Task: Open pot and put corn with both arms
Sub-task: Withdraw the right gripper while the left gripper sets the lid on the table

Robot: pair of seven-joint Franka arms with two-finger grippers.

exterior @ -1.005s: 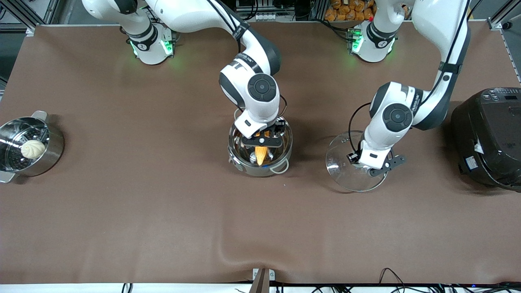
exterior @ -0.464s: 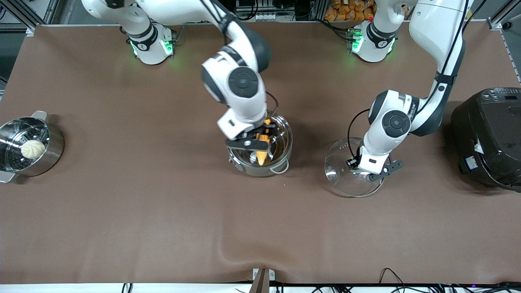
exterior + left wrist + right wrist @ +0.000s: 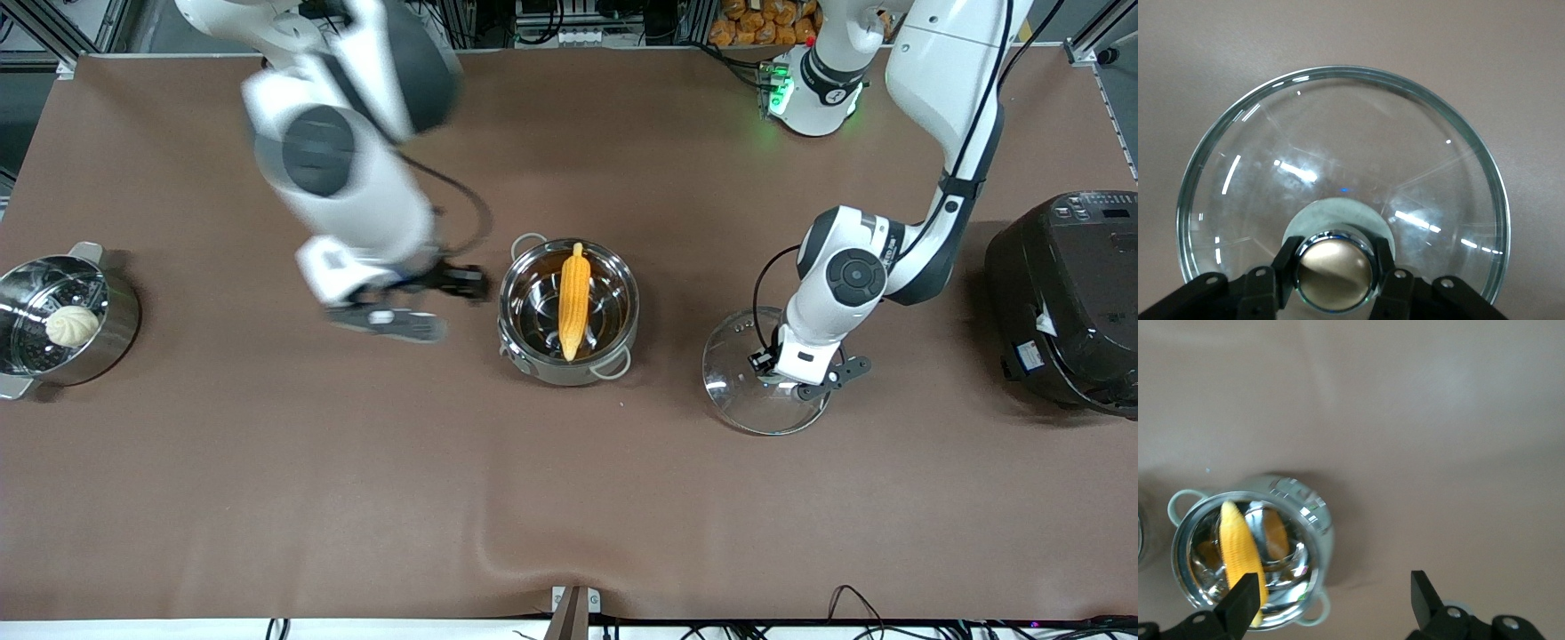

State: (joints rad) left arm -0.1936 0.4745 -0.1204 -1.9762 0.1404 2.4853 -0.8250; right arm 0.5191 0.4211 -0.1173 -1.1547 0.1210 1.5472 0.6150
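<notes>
The steel pot (image 3: 544, 363) stands open mid-table. The orange-yellow corn (image 3: 573, 298) lies in it, its upper end leaning on the rim. My right gripper (image 3: 453, 284) is open and empty, in the air over the bare table beside the pot, toward the right arm's end. Its wrist view shows the pot (image 3: 1319, 520) and corn (image 3: 1239, 553) past the open gripper (image 3: 1333, 587). My left gripper (image 3: 787, 369) is shut on the tan knob (image 3: 1336, 270) of the glass lid (image 3: 756, 391), beside the pot toward the left arm's end. I cannot tell if the lid (image 3: 1338, 153) touches the table.
A steel steamer pot (image 3: 124, 311) with a white bun (image 3: 71, 326) stands at the right arm's end of the table. A big black rice cooker (image 3: 1067, 298) stands at the left arm's end. The brown cloth has a ripple near the front edge.
My right gripper let go of the corn in the pot and swung up and away toward the right arm's end. My left gripper lowered the lid slightly toward the table.
</notes>
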